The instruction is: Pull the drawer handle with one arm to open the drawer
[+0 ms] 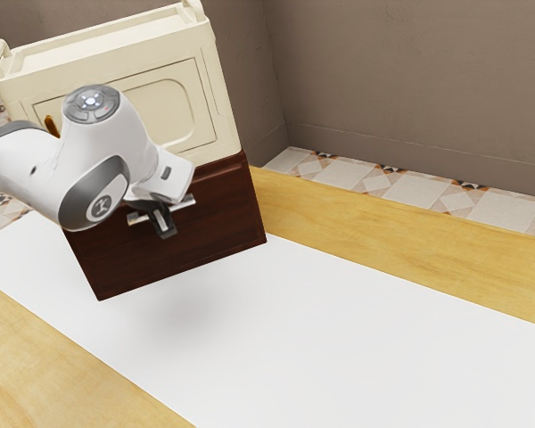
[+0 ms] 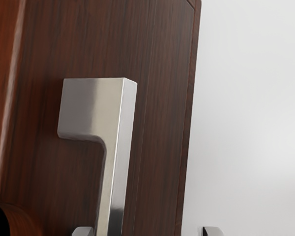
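Between the upper and lower edges of the drawer front (image 1: 223, 212), the handle (image 1: 187, 202) lies between the parted fingers of my gripper (image 1: 165, 223); my bent arm (image 1: 22, 174) enters from the exterior view's left.

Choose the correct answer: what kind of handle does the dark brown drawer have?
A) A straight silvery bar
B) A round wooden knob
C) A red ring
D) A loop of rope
A, because the wrist view shows the handle as a straight, silvery bar standing out from the dark brown drawer front.
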